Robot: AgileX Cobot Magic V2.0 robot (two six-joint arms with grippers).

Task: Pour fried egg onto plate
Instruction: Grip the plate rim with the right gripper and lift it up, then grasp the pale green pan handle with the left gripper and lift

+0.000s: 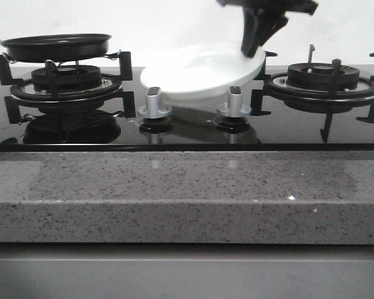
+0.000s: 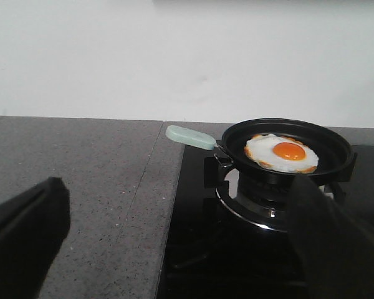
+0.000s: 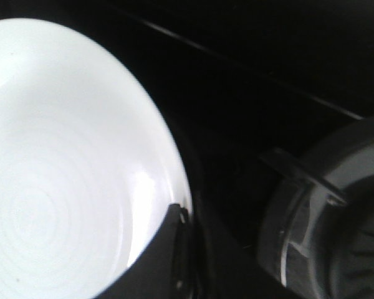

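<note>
The desk [image 1: 174, 180] is a speckled grey stone counter carrying a black glass hob [image 1: 187, 128] with a burner on either side. The plate [image 1: 202, 73] sits between the burners, tilted, with its raised edge caught between the right gripper's [image 1: 254, 45] fingers, which look clamped on the rim; the right wrist view shows one dark finger [image 3: 168, 249] lapped over the glossy white edge, the plate's bowl spreading away from it and empty. The frying pan [image 2: 287, 149] rests on the left burner, well apart from the left gripper's [image 2: 174, 249] fingers, which stand wide apart and hold nothing. The pan's pale green handle [image 2: 190, 137] points toward the bare counter, roughly between those fingers and ahead of them. The fried egg [image 2: 282, 154] lies flat in the pan, yolk up, on the far side of the handle. Two silver knobs [image 1: 154, 103] stand just in front of the plate.

To my eye the plate is being brought into place and the pan is not yet taken. It would go best with the plate held low and level beside the left burner, its rim under the pan's lip. The left fingers should close squarely on the handle before any lift, then tip slowly so the egg slides rather than flips.
</note>
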